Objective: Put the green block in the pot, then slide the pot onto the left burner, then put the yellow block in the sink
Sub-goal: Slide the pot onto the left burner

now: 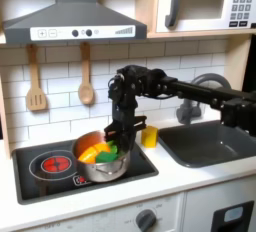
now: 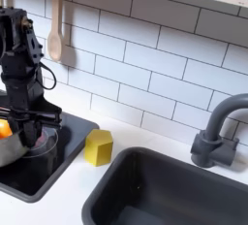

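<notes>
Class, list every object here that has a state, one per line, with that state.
green block: inside the pot, under the tool.
pot: upright on the cooktop, also holding something orange.
yellow block: on the counter, outside the sink.
sink: nothing seen inside.
tool: lowered over the pot; grip unclear.

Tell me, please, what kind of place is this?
Most likely a toy play kitchen: a black cooktop with a printed red burner, a dark grey sink with a curved faucet, and white wall tiles.

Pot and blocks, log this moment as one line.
gripper: over pot, state unclear | green block: in pot | yellow block: counter, beside sink
</notes>
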Action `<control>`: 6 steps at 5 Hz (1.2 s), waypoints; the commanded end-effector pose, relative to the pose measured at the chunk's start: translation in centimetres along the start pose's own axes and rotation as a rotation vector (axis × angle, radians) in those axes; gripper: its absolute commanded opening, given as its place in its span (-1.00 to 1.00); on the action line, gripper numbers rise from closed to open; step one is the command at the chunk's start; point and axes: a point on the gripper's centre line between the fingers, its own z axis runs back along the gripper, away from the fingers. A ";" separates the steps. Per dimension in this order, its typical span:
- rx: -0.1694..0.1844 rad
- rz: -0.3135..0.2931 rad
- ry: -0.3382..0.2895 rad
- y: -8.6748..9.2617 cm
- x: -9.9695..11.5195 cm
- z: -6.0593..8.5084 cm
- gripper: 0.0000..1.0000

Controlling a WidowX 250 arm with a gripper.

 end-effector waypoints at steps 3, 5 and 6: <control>0.018 0.064 0.003 3.4 0.6 0.1 -1.00; 0.026 0.070 0.012 4.3 0.9 -0.2 -1.00; 0.030 0.073 0.010 4.6 1.4 -0.3 -1.00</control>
